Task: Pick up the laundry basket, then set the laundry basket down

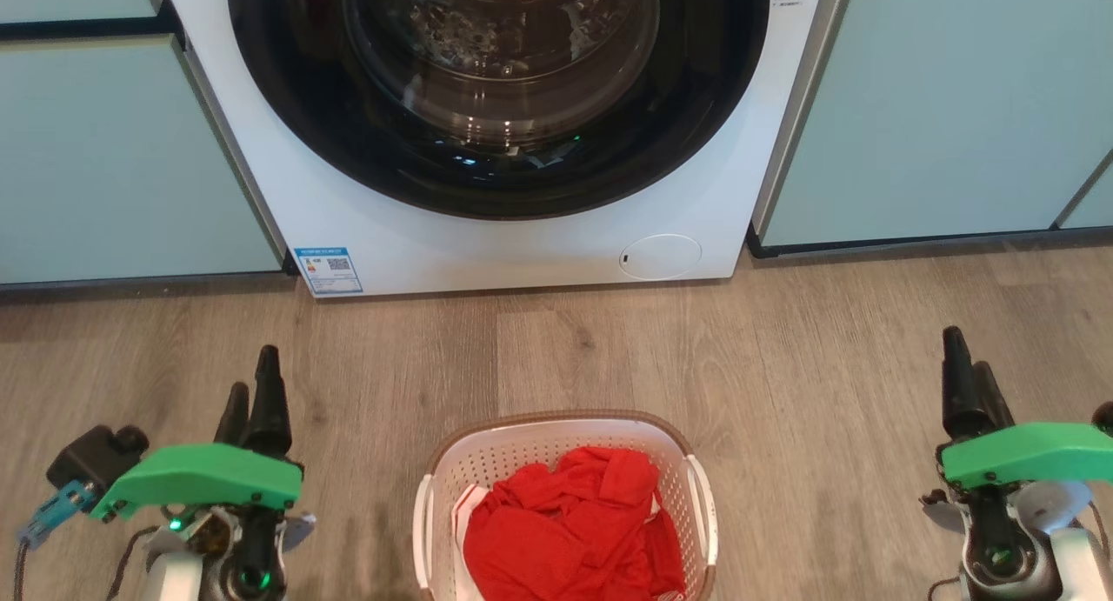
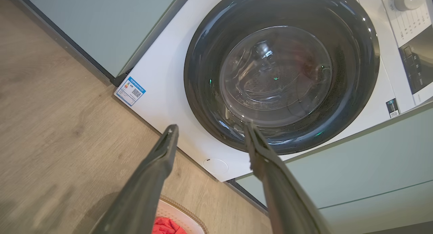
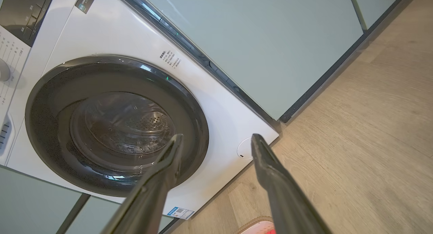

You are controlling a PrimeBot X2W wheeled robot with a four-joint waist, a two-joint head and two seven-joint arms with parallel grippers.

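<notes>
Bottom centre of the head view: the laundry basket (image 1: 522,462), down on the wooden floor (image 1: 783,366), brown rim toward the washing machine (image 1: 522,253), near end cut off by the bottom edge of the frame. Heaped inside, a red garment (image 1: 565,531), hiding most of the base. White side handles (image 1: 703,505) at left and right of the oval.

Lower left of the same view: the left gripper (image 1: 254,382), fingers (image 1: 269,392) pointing up the frame, well apart from the basket, touching nothing. From this angle one dark finger overlapping the other, so the gap hard to judge. In the left wrist view, spread wide and empty, only floor and machine front between the fingers. At that view's bottom edge, just a sliver of brown rim and red cloth, partly behind the left-hand finger.

Lower right of the head view: the right gripper (image 1: 967,357), likewise clear of the basket, wrist cut off by the right edge. In the right wrist view, parted wide, holding nothing, framing the machine's white lower front and some floor. At the bottom edge, a small arc of basket rim, the rest out of frame.

Upper half of the head view: machine front cropped at the top, reflections on the glass blurring the drum's contents. Pale green cabinet panels (image 1: 113,149) on either side. Blue label (image 1: 328,270) at the machine's lower left corner, print too small to read.
</notes>
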